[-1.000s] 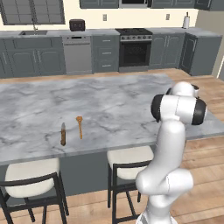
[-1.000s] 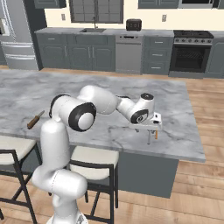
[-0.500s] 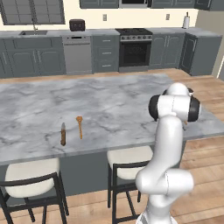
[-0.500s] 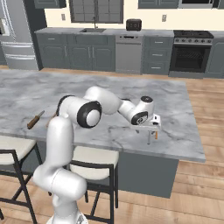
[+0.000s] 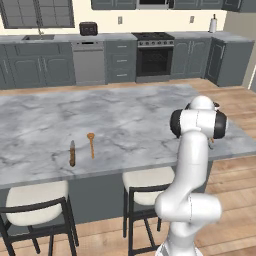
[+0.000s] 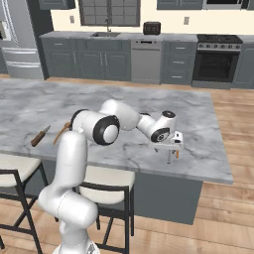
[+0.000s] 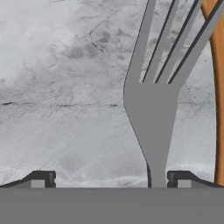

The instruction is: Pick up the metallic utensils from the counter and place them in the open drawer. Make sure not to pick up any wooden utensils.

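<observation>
Gripper (image 6: 172, 155): jaws spread wide, holding nothing, low over the counter (image 6: 30, 104) near its right front edge. Fork (image 7: 154, 96): grey metal, flat on the marble directly under the gripper, its handle running down between the fingertips (image 7: 43, 179), tines pointing away. Orange-brown wooden piece (image 7: 217, 65): just beside the fork, along its tines. Wooden spoon (image 5: 91, 143): on the counter well to the left of the gripper. Dark slim utensil (image 5: 72, 153): just left of that spoon. Stools (image 5: 36, 202): under the counter's front edge
</observation>
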